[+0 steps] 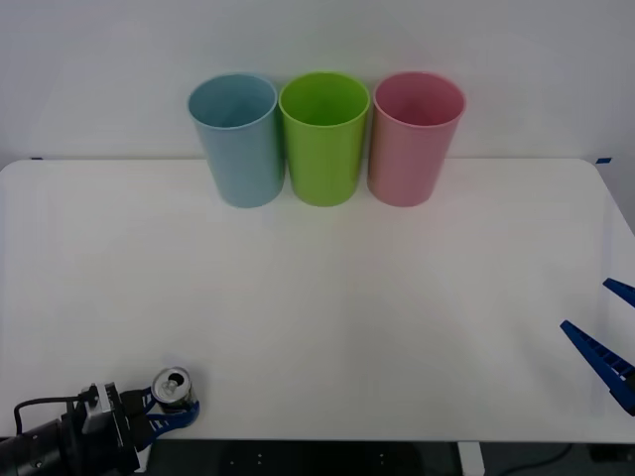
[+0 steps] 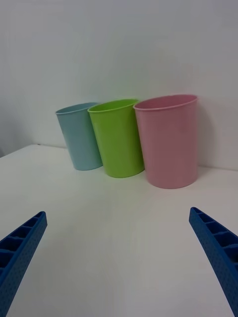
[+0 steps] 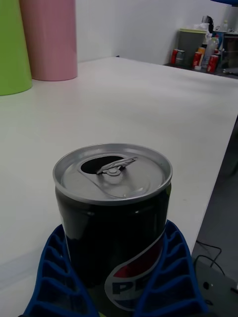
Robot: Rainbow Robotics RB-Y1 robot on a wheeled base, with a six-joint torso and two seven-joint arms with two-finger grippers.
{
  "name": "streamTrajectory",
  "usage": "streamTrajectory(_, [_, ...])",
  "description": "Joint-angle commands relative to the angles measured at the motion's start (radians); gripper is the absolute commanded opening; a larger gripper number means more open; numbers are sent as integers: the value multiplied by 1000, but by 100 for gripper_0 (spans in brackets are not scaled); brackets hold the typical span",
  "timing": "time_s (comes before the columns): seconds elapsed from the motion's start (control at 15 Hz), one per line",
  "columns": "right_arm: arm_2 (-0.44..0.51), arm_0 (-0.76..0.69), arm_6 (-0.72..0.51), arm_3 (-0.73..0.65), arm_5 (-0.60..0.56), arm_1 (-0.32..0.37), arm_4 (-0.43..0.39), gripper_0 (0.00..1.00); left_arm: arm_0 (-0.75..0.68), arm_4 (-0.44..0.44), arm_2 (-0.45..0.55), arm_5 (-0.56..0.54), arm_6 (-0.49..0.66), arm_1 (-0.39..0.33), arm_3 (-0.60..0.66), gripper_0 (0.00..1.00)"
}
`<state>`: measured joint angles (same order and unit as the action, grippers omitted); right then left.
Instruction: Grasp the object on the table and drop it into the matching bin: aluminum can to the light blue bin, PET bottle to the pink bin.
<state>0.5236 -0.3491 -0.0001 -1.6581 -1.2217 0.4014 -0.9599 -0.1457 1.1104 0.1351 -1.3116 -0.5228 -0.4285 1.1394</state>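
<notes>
The aluminum can (image 1: 171, 386) stands upright near the front left edge of the table (image 1: 327, 297); it has a silvery top, an opened pull-tab and a dark body with a red and blue logo (image 3: 113, 198). My left gripper (image 1: 170, 404) is shut on the can, its blue fingers (image 3: 173, 267) pressed against both sides. The light blue bin (image 1: 236, 139) is at the back left of a row, the pink bin (image 1: 415, 137) at the back right. My right gripper (image 1: 587, 307) hangs open over the table's right edge, facing the bins (image 2: 117, 214).
A green bin (image 1: 323, 137) stands between the light blue and pink bins against the white wall. White tabletop stretches between the can and the row of bins. In the left wrist view, shelves with cans and bottles (image 3: 206, 47) show beyond the table.
</notes>
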Motion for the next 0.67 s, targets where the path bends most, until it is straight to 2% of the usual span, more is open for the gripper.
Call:
streamTrajectory(0.07, [0, 0, 0, 0, 0, 0, 0, 100, 0, -15, 1, 3, 3, -1, 0, 0])
streamTrajectory(0.67, [0, 0, 0, 0, 0, 0, 0, 100, 55, -126, 6, 60, 36, -1, 3, 0])
